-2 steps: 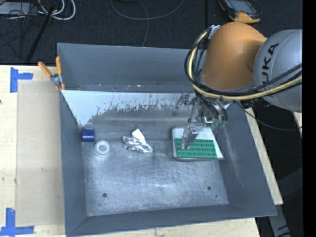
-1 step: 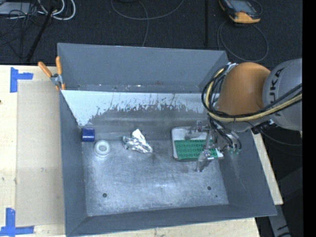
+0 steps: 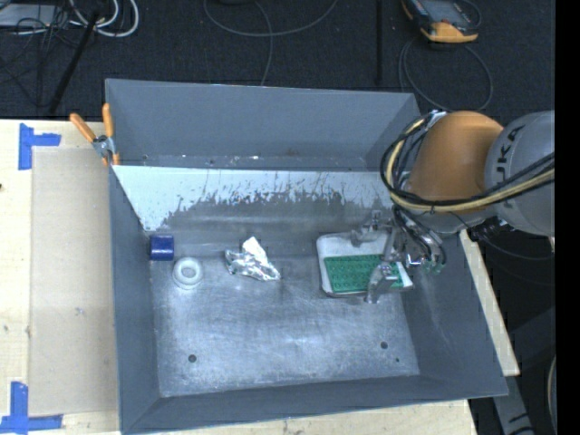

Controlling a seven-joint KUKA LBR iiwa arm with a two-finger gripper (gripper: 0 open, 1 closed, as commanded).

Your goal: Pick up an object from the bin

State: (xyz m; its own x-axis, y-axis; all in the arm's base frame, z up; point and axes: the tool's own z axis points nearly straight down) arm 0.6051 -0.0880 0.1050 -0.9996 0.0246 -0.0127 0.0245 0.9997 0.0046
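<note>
Beyond the green-and-white pad (image 3: 352, 273), past the far wall of the grey bin (image 3: 263, 120), dark floor (image 3: 308, 43) strewn with cables (image 3: 116, 9). Inside the bin, on its scuffed bottom, the pad itself: flat, rectangular, white-rimmed with a green face. Left of the pad and apart from it, a crumpled scrap of foil (image 3: 252, 261). Further left, a white ring (image 3: 188, 273). Furthest left, a little toward the far wall, a small blue block (image 3: 161, 247). At the pad's right edge, the claw (image 3: 379, 275), low and overlapping that edge. Released or clenched: impossible to tell. Up and right of the pad, the arm's orange cover (image 3: 453, 157), hiding part of the bin's right wall.
</note>
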